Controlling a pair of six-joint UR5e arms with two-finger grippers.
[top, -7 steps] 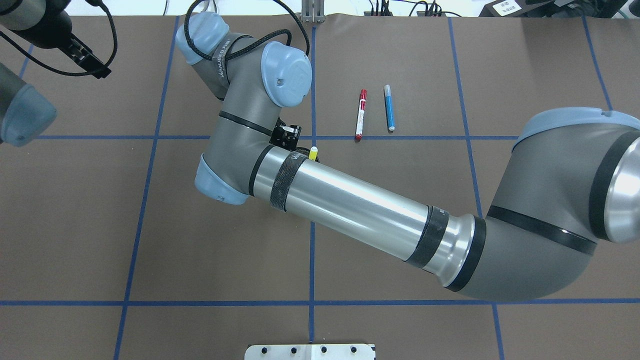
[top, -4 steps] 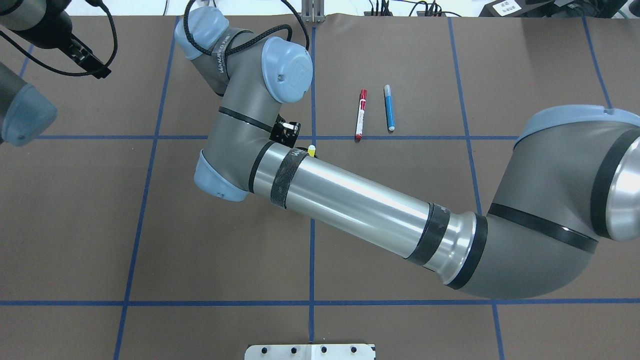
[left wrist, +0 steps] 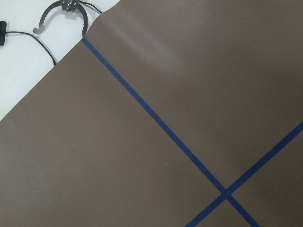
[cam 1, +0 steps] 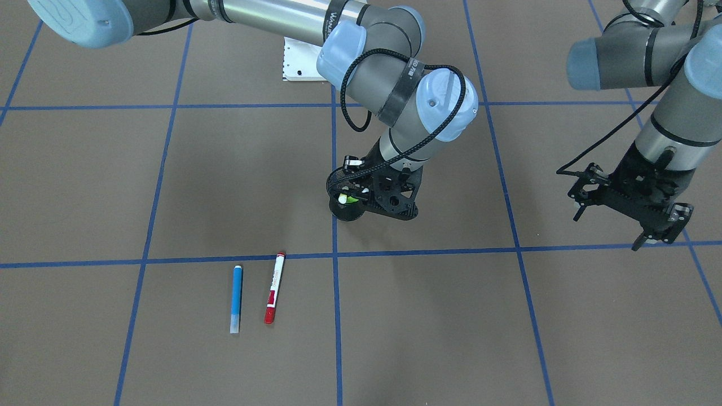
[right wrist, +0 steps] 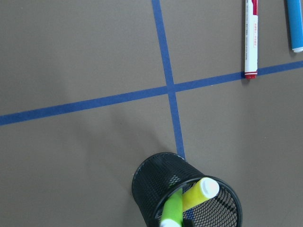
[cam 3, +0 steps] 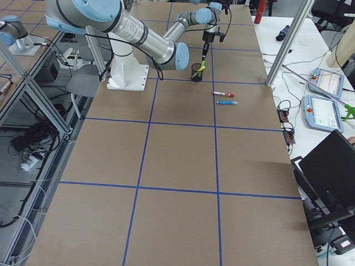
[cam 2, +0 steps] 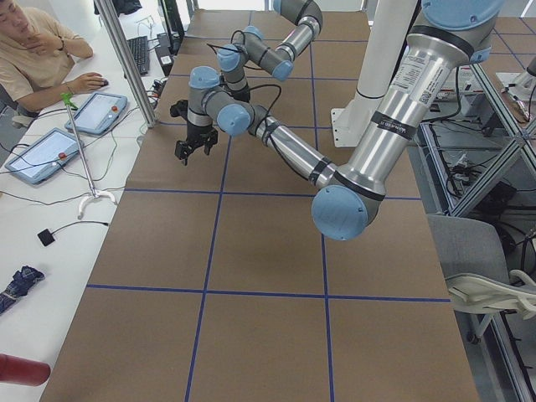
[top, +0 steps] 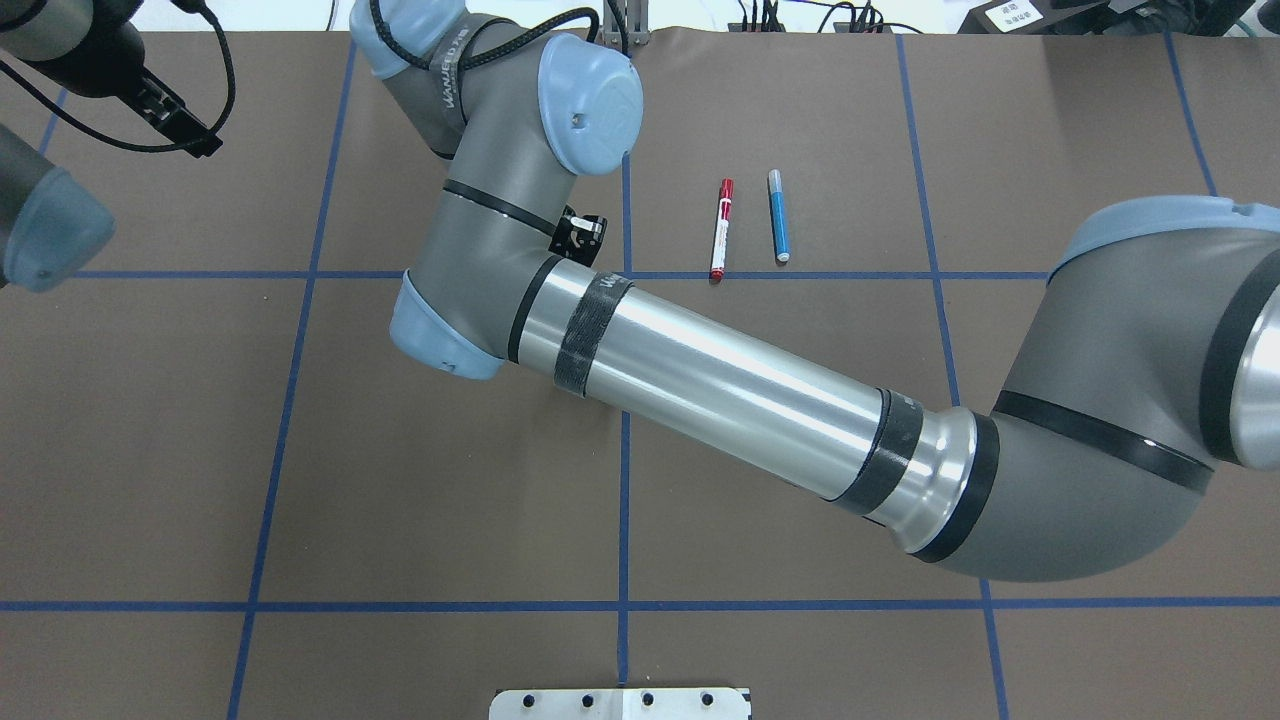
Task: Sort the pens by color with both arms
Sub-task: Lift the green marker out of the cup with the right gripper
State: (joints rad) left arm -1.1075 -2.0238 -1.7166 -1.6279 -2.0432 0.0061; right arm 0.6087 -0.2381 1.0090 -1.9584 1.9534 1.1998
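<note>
Right wrist view: just beneath our right gripper (cam 1: pixel 375 198), a green pen (right wrist: pixel 171 212) and a yellow pen (right wrist: pixel 199 193) lean in the cup (right wrist: pixel 154 182), apparently grouped there by colour; the jaws grip one of them. Beyond lie the red pen (right wrist: pixel 251 42) and blue pen (right wrist: pixel 294 23), unsorted. Farthest off, our left gripper (cam 1: pixel 626 208) hangs spread, empty.

Found black mesh cup (right wrist: pixel 151 182) upright on brown table cover (top: pixel 400 480), at 6 o'clock from a crossing of blue tape lines (right wrist: pixel 170 90) in the right wrist view, touching the line that runs down from it. Noted white bolted plate (top: pixel 620 703) at 6 o'clock of the overhead view. Logged in the left side view: person (cam 2: pixel 33 50) at 10 o'clock, two tablets (cam 2: pixel 94 113) at 9 o'clock, grey chair (cam 2: pixel 477 268) at 4 o'clock.
</note>
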